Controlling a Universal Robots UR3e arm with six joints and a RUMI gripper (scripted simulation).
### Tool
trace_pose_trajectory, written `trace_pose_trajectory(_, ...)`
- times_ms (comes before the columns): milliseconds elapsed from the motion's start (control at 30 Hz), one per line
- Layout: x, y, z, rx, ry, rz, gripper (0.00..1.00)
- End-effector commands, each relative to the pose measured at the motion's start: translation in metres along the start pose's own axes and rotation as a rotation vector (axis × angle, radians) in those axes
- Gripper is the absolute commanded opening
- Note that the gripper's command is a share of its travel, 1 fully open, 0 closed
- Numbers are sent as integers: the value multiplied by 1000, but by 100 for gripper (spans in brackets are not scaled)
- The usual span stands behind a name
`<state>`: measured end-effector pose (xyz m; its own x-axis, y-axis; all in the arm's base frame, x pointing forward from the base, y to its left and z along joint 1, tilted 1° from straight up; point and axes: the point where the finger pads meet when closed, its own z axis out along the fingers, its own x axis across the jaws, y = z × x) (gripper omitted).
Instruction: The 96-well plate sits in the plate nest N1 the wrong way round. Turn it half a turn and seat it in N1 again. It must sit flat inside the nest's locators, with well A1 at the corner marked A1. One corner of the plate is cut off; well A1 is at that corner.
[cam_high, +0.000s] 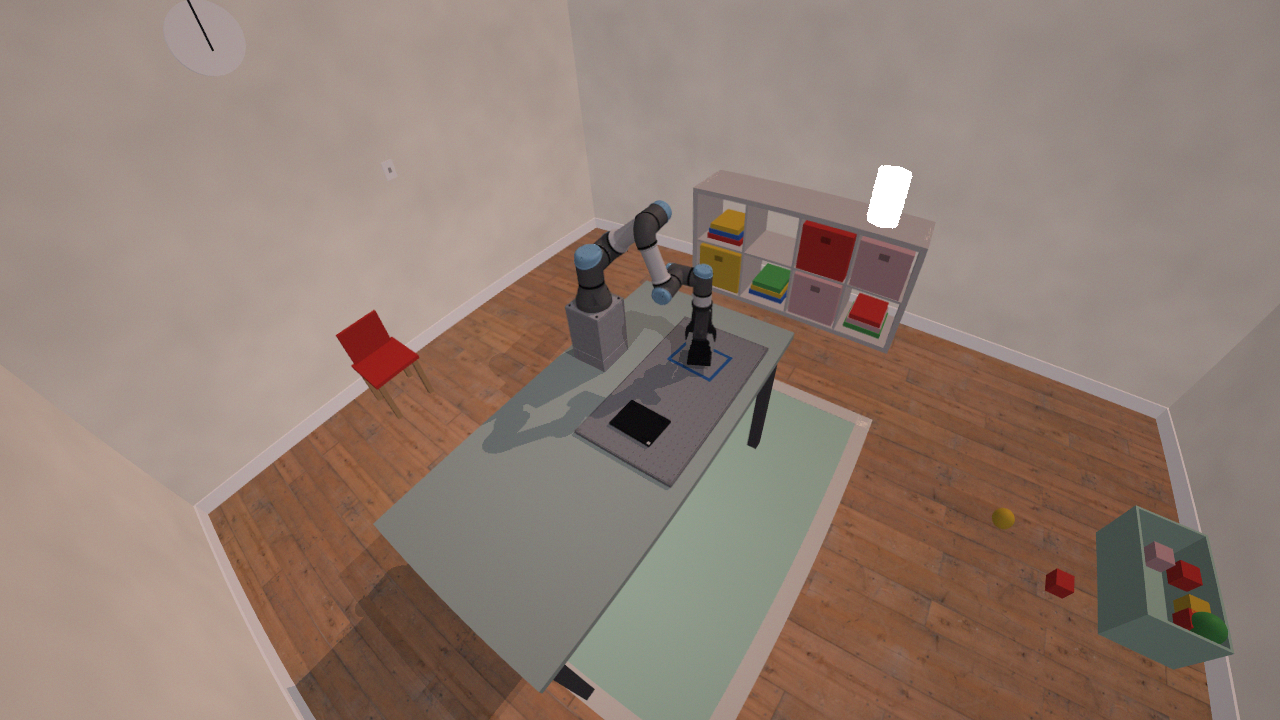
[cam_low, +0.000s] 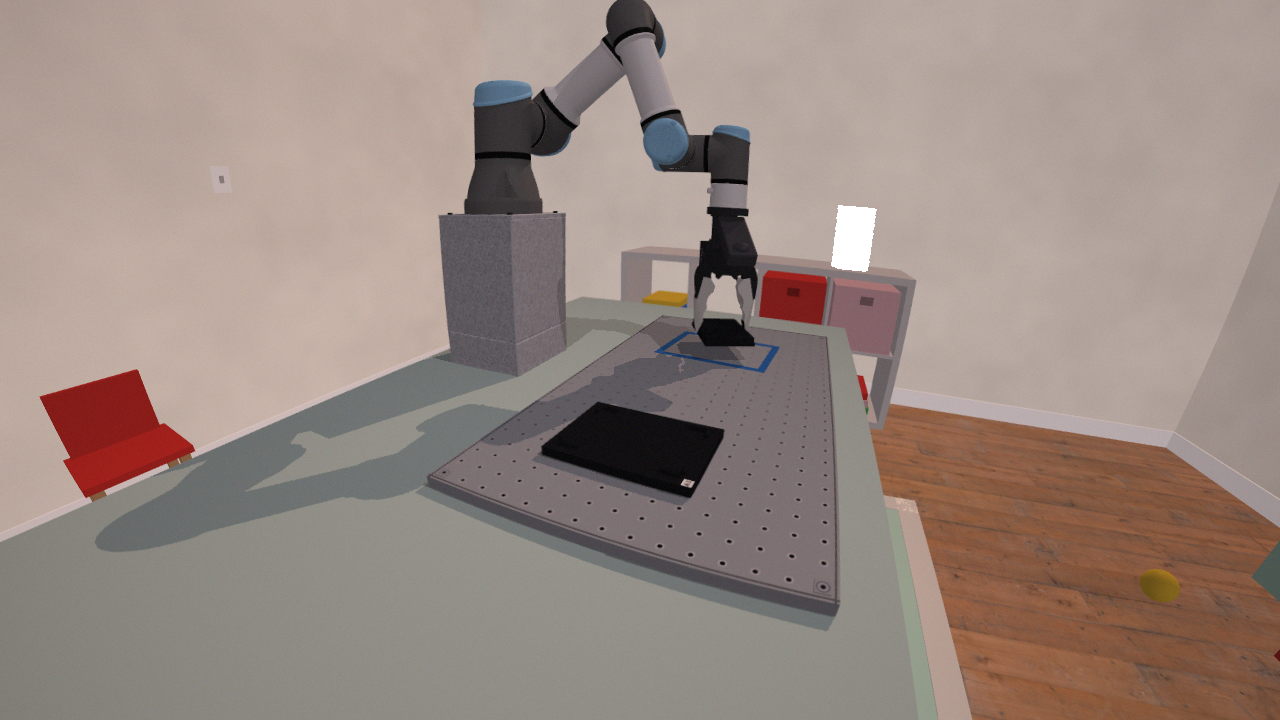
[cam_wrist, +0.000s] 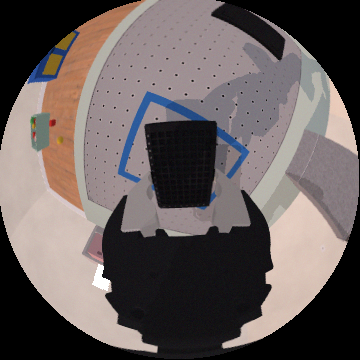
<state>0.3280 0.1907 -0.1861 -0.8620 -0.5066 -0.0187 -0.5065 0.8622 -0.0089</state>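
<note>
1. Breadboard (cam_low: 769, 501), grey and drilled, fills mid-frame in the exterior view, a fixed bed for the fixtures
2. Plate nest N1 (cam_low: 635, 445) lies black and vacant at centre, awaiting its plate
3. Blue outline (cam_low: 762, 358) sits above it in the frame, probably a staging spot for regripping
4. 96-well plate (cam_wrist: 182, 162) hangs just over that outline
5. Gripper (cam_low: 718, 317) pinches the plate's sides, keeping it level
</note>
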Motion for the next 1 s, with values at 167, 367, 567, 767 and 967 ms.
trace_pose_trajectory(167,-1,0,5,1,-2,0,0)
trace_pose_trajectory(367,-1,0,9,1,-2,0,0)
trace_pose_trajectory(567,-1,0,12,1,-2,0,0)
trace_pose_trajectory(767,-1,0,16,1,-2,0,0)
trace_pose_trajectory(967,-1,0,19,1,-2,0,0)
